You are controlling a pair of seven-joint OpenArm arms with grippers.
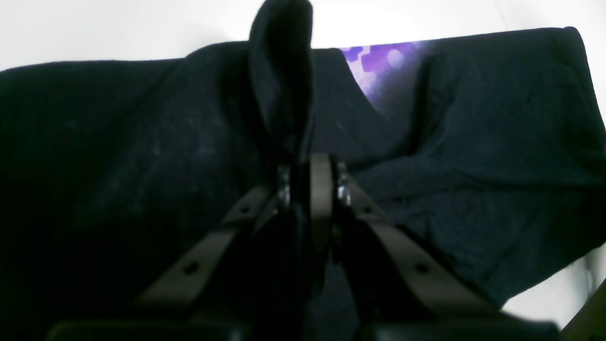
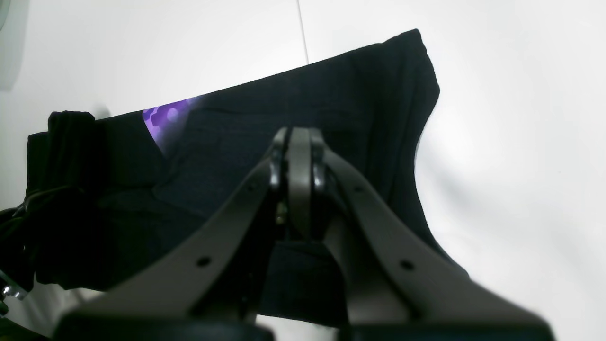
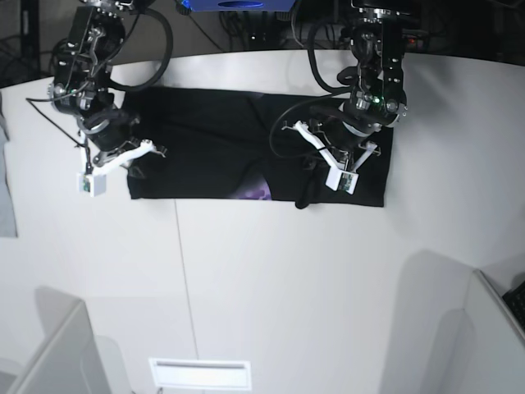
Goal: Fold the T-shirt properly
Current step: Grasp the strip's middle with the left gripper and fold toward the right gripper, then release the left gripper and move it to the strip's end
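The black T-shirt (image 3: 205, 139) lies as a wide folded band across the back of the white table (image 3: 287, 271). A bit of its purple print (image 3: 259, 194) shows at the front edge. My left gripper (image 3: 316, 168) is over the shirt's right part. In the left wrist view it (image 1: 307, 184) is shut on a raised fold of the T-shirt (image 1: 279, 71), with the purple patch (image 1: 378, 71) beyond. My right gripper (image 3: 141, 156) is at the shirt's left end. In the right wrist view it (image 2: 299, 156) is shut, holding nothing, above the T-shirt (image 2: 331, 94).
A small grey cloth (image 3: 6, 180) lies at the table's left edge. A seam (image 3: 182, 271) runs across the table. Grey partitions stand at the bottom left (image 3: 57, 345) and bottom right (image 3: 484, 328). Cables and equipment sit behind the table.
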